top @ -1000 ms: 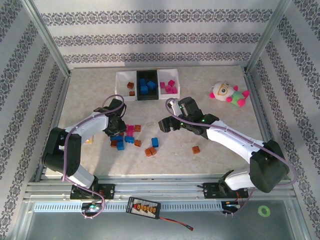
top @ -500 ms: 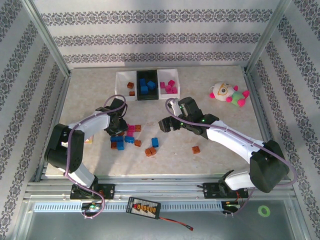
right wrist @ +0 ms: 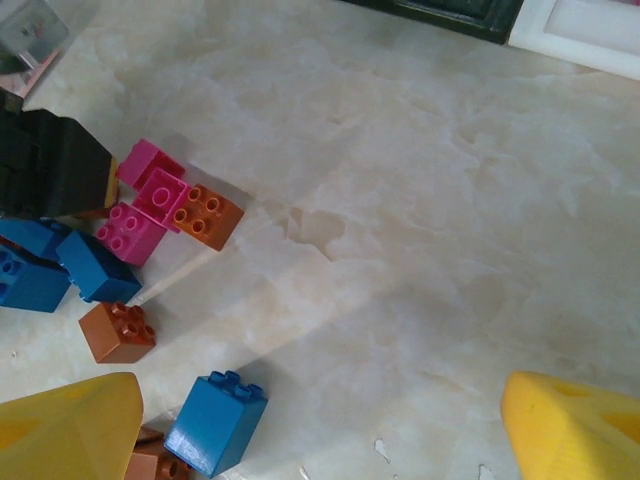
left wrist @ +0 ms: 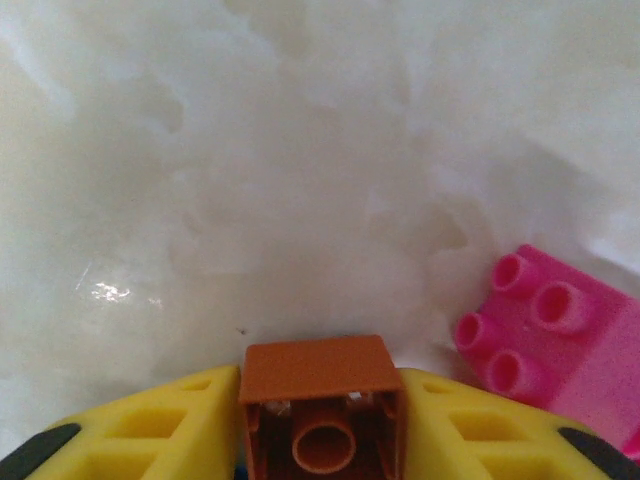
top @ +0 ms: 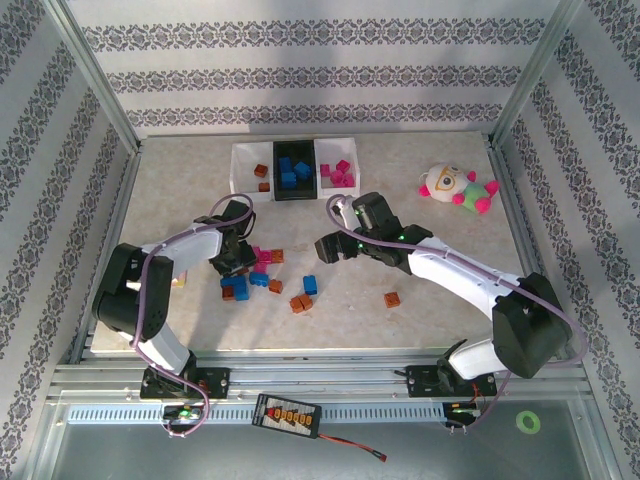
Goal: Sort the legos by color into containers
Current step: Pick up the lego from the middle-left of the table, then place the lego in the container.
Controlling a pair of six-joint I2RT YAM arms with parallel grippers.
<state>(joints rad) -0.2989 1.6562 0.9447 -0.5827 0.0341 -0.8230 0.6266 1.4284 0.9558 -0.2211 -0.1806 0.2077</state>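
Lego [left wrist: 318, 372], orange-brown, sat pinched in L claw [top: 238, 256]; matching white bin [top: 244, 160] lay twd bench's far edge; R claw [right wrist: 320, 420] spread.

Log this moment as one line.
left fingers: shut on orange-brown brick | right fingers: open, empty, above table | loose bricks: several on table

Open table [top: 300, 225] stretches before the containers [top: 245, 165] — loose legos [top: 259, 279] crowd the near middle.
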